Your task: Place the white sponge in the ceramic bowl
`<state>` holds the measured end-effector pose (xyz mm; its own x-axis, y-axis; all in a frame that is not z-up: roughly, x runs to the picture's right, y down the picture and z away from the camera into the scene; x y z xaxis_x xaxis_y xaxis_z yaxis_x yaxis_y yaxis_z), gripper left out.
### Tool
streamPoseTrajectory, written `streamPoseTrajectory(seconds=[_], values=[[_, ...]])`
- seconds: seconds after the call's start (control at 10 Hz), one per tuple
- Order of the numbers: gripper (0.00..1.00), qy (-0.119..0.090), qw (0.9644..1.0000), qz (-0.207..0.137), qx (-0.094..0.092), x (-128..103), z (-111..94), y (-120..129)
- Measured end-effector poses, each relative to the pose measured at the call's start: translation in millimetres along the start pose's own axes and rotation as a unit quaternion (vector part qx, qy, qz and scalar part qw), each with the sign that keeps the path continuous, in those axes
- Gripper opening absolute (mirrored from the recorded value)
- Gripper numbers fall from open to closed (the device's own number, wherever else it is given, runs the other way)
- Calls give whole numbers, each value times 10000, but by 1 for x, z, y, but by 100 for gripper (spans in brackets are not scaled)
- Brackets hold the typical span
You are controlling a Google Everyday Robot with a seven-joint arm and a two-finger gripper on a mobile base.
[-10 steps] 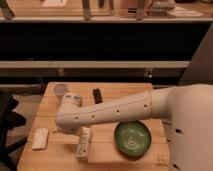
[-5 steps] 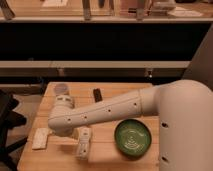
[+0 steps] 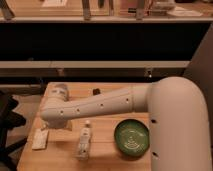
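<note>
Sponge (image 3: 39, 139) lies flat at the table's (image 3: 105, 160) left edge, apart from the bottle (image 3: 84, 141) lying beside it. Bowl (image 3: 132, 137) sits right of the bottle, close to the robot body, bare wood between them. Arm (image 3: 95, 106) spans the table middle, covering the far part. Gripper (image 3: 59, 91) is at the far left corner behind the elbow; it is open. A dark object peeks above the arm. Since earlier, the arm has swung leftward.
</note>
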<state>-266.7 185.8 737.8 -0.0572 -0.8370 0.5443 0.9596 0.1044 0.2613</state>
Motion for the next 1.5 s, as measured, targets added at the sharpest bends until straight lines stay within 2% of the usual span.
streamPoseTrajectory(seconds=[0.2, 0.4, 0.6, 0.9, 1.1, 1.3, 1.5], values=[[80, -22, 9997, -249, 47, 16, 6, -25], [80, -90, 9998, -194, 39, 16, 18, -36], [80, -97, 9999, -103, 74, 11, 24, -27], [80, -136, 9997, -132, 134, 6, 33, 8], [80, -183, 9996, -136, 168, 4, 38, 8], [80, -226, 9996, -59, 185, 2, 51, -6], [80, -305, 9994, -64, 164, -6, 60, -3]])
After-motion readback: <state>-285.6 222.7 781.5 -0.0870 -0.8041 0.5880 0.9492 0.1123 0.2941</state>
